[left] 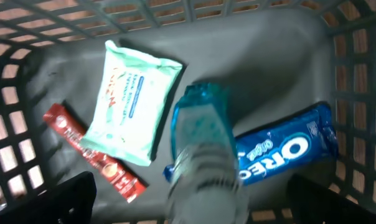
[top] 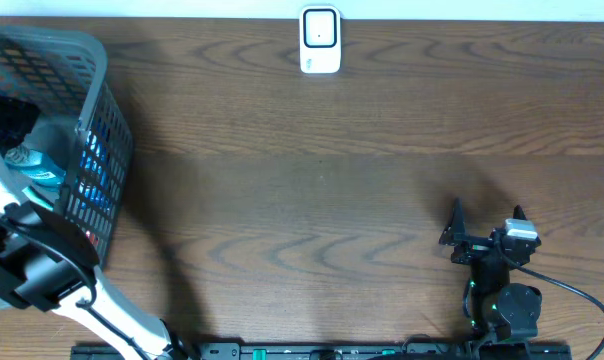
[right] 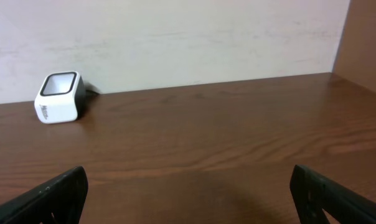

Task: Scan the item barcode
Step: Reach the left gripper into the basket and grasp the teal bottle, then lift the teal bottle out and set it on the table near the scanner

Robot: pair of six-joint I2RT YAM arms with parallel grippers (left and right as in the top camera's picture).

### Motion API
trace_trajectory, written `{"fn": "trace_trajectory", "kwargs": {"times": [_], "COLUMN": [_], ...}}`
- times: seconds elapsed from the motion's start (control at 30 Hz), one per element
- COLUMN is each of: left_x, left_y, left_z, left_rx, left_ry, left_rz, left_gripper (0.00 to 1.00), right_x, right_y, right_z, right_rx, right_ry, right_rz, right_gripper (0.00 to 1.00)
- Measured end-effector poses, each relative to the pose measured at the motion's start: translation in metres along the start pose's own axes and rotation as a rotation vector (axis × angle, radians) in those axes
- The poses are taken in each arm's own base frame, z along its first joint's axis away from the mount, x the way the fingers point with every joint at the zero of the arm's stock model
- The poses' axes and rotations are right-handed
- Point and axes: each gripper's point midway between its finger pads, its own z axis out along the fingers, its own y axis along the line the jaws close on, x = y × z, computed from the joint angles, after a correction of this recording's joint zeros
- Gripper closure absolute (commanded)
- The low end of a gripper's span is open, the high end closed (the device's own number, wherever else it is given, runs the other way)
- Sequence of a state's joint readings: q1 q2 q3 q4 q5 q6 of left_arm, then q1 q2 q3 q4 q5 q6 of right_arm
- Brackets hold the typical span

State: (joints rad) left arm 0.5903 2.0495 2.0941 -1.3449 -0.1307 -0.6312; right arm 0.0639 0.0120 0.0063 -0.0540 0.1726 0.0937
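Observation:
Looking down into the grey basket (left: 362, 74) through the left wrist view, I see a mint-green wipes pack (left: 131, 102), a red stick packet (left: 91, 152), a blue Oreo pack (left: 281, 152) and a clear bottle with a teal top (left: 203, 143). The bottle rises blurred toward the camera, between the fingers of my open left gripper (left: 203, 208), which do not touch it. My right gripper (top: 487, 222) stands open well above the bare table at the front right. The white barcode scanner (top: 320, 40) sits at the table's far edge, also in the right wrist view as the scanner (right: 58, 98).
The basket (top: 102, 130) stands at the table's far left, with my left arm (top: 42, 265) reaching into it. A wall runs behind the scanner. Wooden tabletop (top: 312, 210) lies between basket, scanner and right arm.

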Motion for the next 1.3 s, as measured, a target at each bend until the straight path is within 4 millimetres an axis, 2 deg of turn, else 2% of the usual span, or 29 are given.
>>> {"fn": "trace_trajectory", "kwargs": {"times": [0.3, 0.57, 0.67, 0.8, 0.87, 1.07, 1.13, 1.3], "left_x": [0.0, 0.011, 0.01, 0.011, 0.011, 0.011, 0.012, 0.012], "left_y": [-0.007, -0.004, -0.003, 0.0, 0.002, 0.0, 0.001, 0.003], "left_z": [0.028, 0.054, 0.056, 0.056, 0.056, 0.056, 0.057, 0.055], "left_rx": [-0.025, -0.071, -0.075, -0.08, -0.085, -0.075, -0.081, -0.085], "left_ry": [0.03, 0.086, 0.078, 0.066, 0.063, 0.064, 0.066, 0.065], "left_rz": [0.009, 0.023, 0.025, 0.028, 0.031, 0.046, 0.049, 0.05], "left_gripper": [0.02, 0.04, 0.16, 0.25, 0.33, 0.62, 0.65, 0.65], "right_x": [0.0, 0.0, 0.0, 0.0, 0.0, 0.0, 0.0, 0.0], "right_y": [0.0, 0.0, 0.0, 0.0, 0.0, 0.0, 0.0, 0.0], "right_z": [0.0, 0.0, 0.0, 0.0, 0.0, 0.0, 0.0, 0.0], "right_rx": [0.0, 0.0, 0.0, 0.0, 0.0, 0.0, 0.0, 0.0], "right_ry": [0.0, 0.0, 0.0, 0.0, 0.0, -0.001, 0.0, 0.0], "right_rz": [0.0, 0.0, 0.0, 0.0, 0.0, 0.0, 0.0, 0.0], "right_gripper": [0.01, 0.01, 0.01, 0.01, 0.01, 0.01, 0.01, 0.01]}}
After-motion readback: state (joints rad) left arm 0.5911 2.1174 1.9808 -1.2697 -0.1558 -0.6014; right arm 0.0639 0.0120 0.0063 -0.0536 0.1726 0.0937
